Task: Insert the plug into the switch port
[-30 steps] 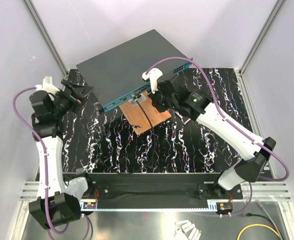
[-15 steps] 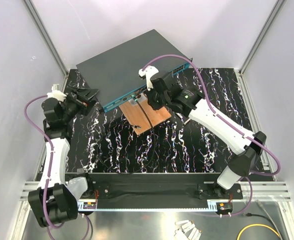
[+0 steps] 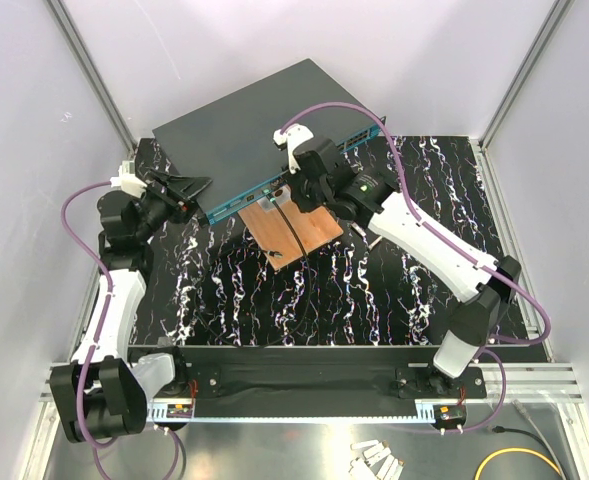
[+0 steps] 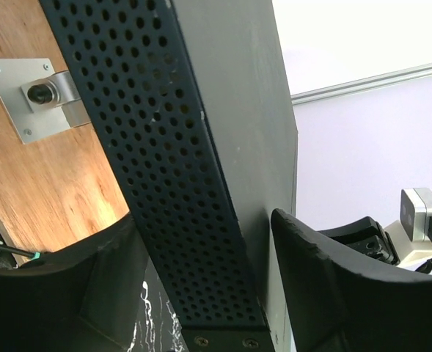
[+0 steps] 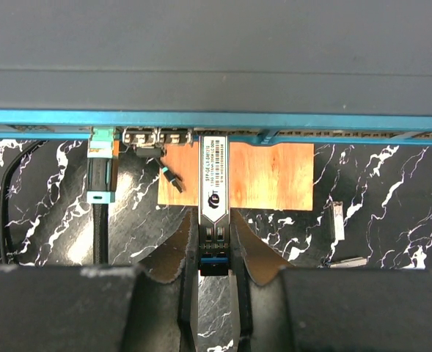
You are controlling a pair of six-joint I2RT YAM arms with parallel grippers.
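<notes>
The switch (image 3: 254, 125) lies at the back of the table, dark grey on top, with a teal front edge (image 5: 216, 117) carrying small ports. My right gripper (image 5: 216, 258) (image 3: 292, 190) is shut on the plug (image 5: 214, 183), a silver labelled module with a blue rear end. The plug's tip reaches the teal front edge at a port. My left gripper (image 4: 204, 293) (image 3: 189, 187) straddles the switch's left corner. Its perforated side (image 4: 164, 161) runs between the fingers (image 4: 340, 286), which are still closing on it from both sides.
A copper-brown board (image 3: 309, 235) lies on the marbled table (image 3: 374, 290) below the switch front, with a metal bracket (image 4: 43, 92) and a thin black cable (image 3: 292, 228). A teal-ended connector (image 5: 100, 172) sits plugged in left of the plug. Small loose metal parts (image 5: 338, 220) lie to the right.
My left arm swung right to the switch's left corner and its jaws narrowed around it. My right gripper carried the plug left and up to the teal front edge.
</notes>
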